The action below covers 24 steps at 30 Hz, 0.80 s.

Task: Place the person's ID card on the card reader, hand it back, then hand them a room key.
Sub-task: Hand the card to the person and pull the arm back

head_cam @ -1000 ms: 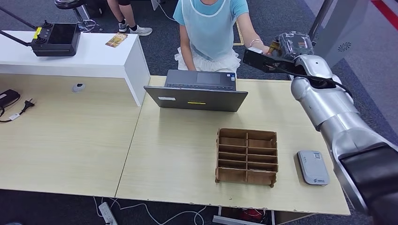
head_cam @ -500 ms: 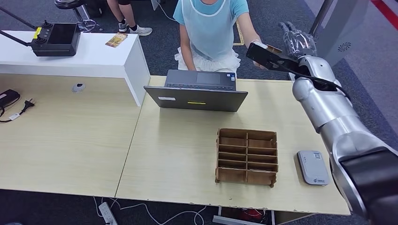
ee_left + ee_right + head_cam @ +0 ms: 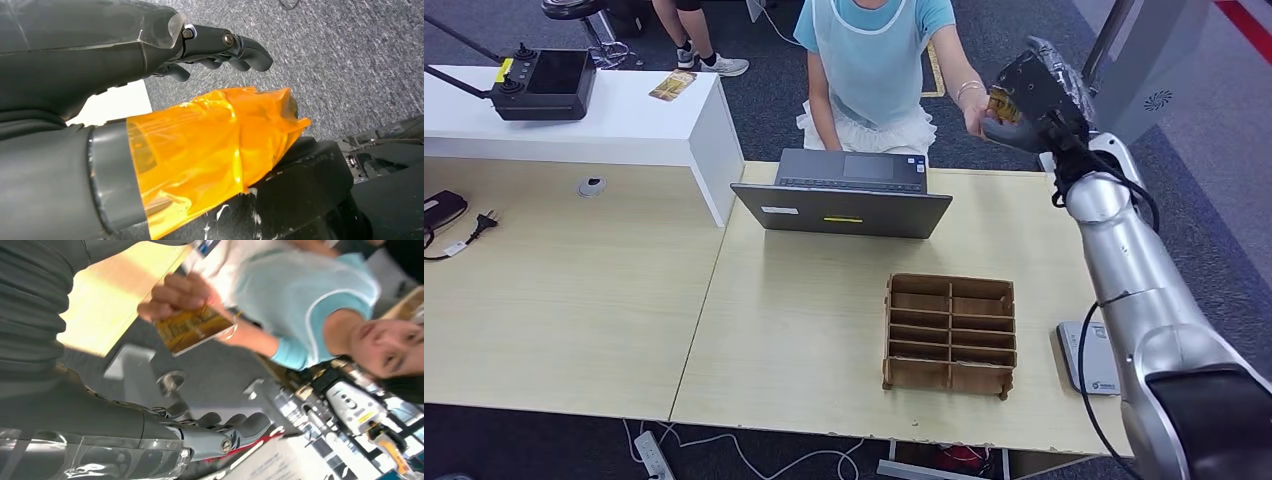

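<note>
Since the earlier frames the right arm has straightened and lifted, and the right hand [image 3: 1034,95] has turned so its dark back faces the head camera; half a second ago it was tilted flat with fingers up. The card [image 3: 1002,103] now sits just beside that hand's palm side, held in the person's hand [image 3: 977,113]. In the right wrist view the person's hand [image 3: 175,295] pinches the card [image 3: 195,328] at one edge and the right hand's fingers [image 3: 235,425] lie apart from it, loosely curled, holding nothing.

Card: flat glossy rectangle, golden-brown print, writing too blurred to read.

Landmark is the laptop [image 3: 844,195], grey, lid open, with a small yellow sticker and a white label on the lid. Nearer the robot from it stands a brown cardboard divider box [image 3: 950,334] with slotted cells. The reader [image 3: 1086,362], a grey rounded slab with small unreadable print, lies right of the box, partly behind the arm.

Left hand [image 3: 150,100]: dark fingers bent inward, thumb wrapped in crinkled orange film, grips nothing, above grey carpet
</note>
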Tool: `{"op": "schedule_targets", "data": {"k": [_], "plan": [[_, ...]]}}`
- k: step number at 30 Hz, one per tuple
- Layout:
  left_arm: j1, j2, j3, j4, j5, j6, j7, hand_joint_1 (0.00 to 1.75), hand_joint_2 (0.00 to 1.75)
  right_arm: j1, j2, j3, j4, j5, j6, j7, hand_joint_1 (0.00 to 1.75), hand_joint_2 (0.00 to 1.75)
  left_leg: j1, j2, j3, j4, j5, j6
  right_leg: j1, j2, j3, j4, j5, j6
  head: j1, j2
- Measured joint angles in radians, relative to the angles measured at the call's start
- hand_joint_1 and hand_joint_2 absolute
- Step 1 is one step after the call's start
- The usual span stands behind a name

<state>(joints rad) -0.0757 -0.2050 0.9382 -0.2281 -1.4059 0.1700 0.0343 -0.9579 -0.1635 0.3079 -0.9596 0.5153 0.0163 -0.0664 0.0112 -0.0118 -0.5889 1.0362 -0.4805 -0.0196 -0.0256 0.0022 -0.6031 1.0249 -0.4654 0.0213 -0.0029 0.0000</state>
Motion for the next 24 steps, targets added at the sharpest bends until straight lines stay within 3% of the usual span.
{"op": "schedule_targets", "data": {"k": [13, 21, 24], "plan": [[0.005, 0.0, 0.007, 0.0, 0.015, 0.013, 0.0, 0.0, 0.0, 0.249, -0.005, -0.144, -0.3, -0.455, 0.12, -0.081, 0.0, 1.75, 0.0, 0.0, 0.0, 0.0, 0.0, 0.0, 0.0, 0.0, 0.0, 0.0, 0.0, 0.0, 0.0, 0.0], [0.007, 0.0, 0.03, 0.0, 0.045, 0.018, 0.0, 0.0, 0.0, 0.424, -0.049, -0.188, -0.475, -0.586, 0.146, -0.106, 0.0, 1.75, 0.0, 0.0, 0.0, 0.0, -0.001, 0.0, 0.0, 0.0, 0.0, 0.0, 0.0, 0.0, 0.0, 0.0], [0.008, 0.0, 0.039, 0.0, 0.051, 0.024, 0.0, 0.0, 0.0, 0.504, -0.069, -0.201, -0.535, -0.597, 0.147, -0.125, 0.0, 0.44, 0.0, 0.0, 0.0, 0.0, -0.001, 0.0, 0.0, 0.0, 0.0, 0.0, 0.0, 0.0, 0.0, 0.0]]}}
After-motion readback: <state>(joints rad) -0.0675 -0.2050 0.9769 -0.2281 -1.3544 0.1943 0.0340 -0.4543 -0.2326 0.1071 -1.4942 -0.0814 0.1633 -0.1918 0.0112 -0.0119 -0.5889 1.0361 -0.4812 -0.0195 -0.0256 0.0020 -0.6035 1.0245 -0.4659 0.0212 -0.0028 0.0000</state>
